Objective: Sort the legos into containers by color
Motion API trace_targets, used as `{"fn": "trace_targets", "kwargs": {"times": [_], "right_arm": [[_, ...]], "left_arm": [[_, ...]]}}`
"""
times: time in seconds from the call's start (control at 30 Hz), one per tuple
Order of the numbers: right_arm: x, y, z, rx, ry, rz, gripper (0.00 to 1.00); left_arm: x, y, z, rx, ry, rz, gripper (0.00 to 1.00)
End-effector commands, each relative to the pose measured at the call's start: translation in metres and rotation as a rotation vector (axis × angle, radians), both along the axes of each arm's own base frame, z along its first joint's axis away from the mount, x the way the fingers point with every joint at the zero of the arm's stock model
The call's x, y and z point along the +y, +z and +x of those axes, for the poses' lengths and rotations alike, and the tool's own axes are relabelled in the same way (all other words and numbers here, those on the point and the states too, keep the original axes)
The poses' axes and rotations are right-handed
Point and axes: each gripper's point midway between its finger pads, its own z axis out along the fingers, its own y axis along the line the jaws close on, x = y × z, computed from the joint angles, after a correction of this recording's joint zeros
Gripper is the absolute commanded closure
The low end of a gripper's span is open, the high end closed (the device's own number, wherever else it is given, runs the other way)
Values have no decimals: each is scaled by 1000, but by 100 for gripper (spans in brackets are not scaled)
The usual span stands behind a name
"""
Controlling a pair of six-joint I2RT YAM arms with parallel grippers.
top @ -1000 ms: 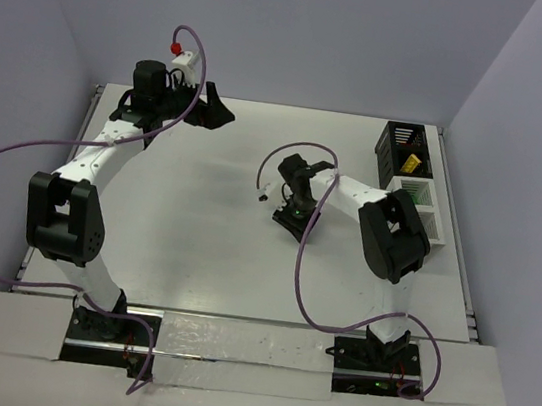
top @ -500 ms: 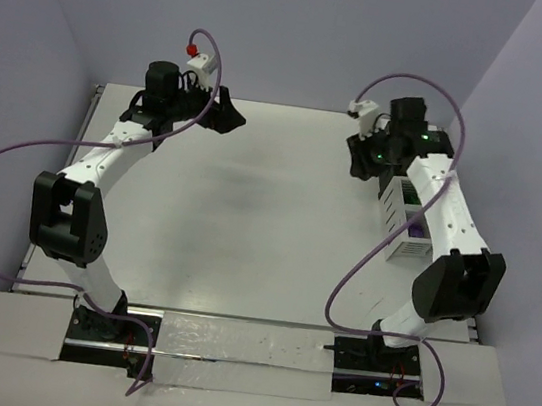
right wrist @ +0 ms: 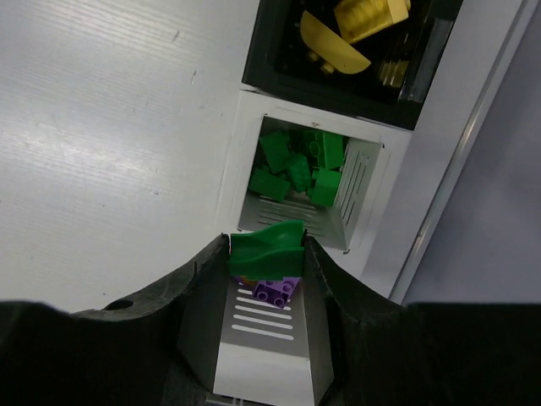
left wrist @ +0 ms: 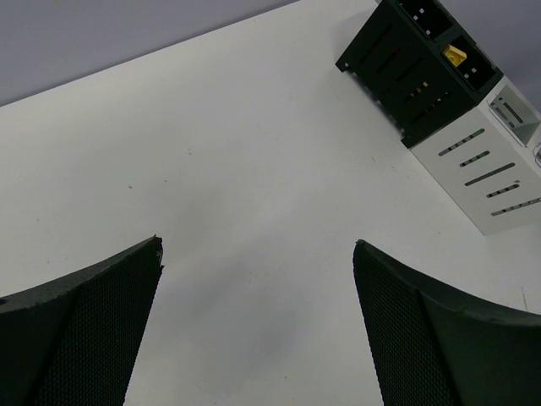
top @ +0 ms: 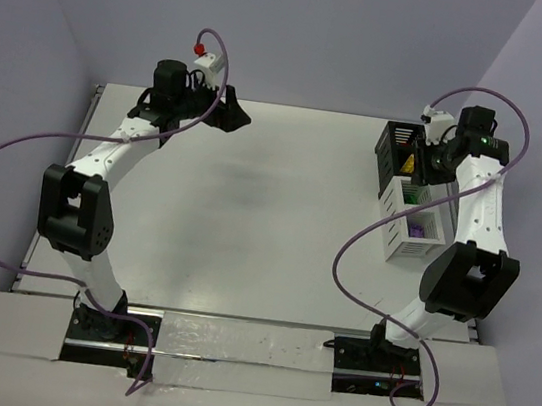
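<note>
Green lego (right wrist: 267, 244): clamped between the fingertips of the right gripper (right wrist: 267, 254), above the rack of containers (top: 399, 243).

Position: in the wrist view it hangs over the divider between the green compartment (right wrist: 239, 169), which holds several green legos (right wrist: 296, 165), and the purple compartment (right wrist: 262, 342), where a purple lego (right wrist: 275, 293) shows.

Hazard: let go here, the piece could land among the purple, or strike the rim and skip onto the table (top: 248, 220). My guess at the cause: the claw is centred on the divider, not on the green pile.

Edges: the rack stands near the table's right edge, with the wall just beyond, so there is little room on that side.

Open room: bare table to the left of the rack.

Left gripper (left wrist: 256, 244): fingers spread wide, nothing between them, at the far left corner, well apart from the rack.
</note>
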Motion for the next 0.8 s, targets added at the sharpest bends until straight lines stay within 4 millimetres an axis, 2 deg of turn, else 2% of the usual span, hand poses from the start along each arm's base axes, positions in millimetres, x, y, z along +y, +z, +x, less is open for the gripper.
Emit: {"fn": "trace_targets", "kwargs": {"times": [0.0,0.13,0.3,0.4,0.47,0.6,0.67,0.77], "right_arm": [[-15,-12,4,23,-58,-32,77],[-22,-23,9,43,-76,-62,75],[-30,-37,10,77,-85,-93,66],[-30,-40,10,83,-85,-93,50],[-31,-41,8,91,-89,-99,31],[-27,-33,4,76,-80,-89,20],[-22,-27,4,63,-68,-72,17],[6,-2,12,-33,-8,17,1]], "left_arm": [[-5,31,10,-88,2,-12,1],[-3,27,8,-74,10,-7,1],[-1,27,7,-72,18,-2,1],[0,28,6,-72,22,2,1],[0,27,5,-70,24,5,1],[1,28,5,-66,28,7,1],[2,28,4,-61,30,5,1],[7,30,4,-20,51,-14,1]]}}
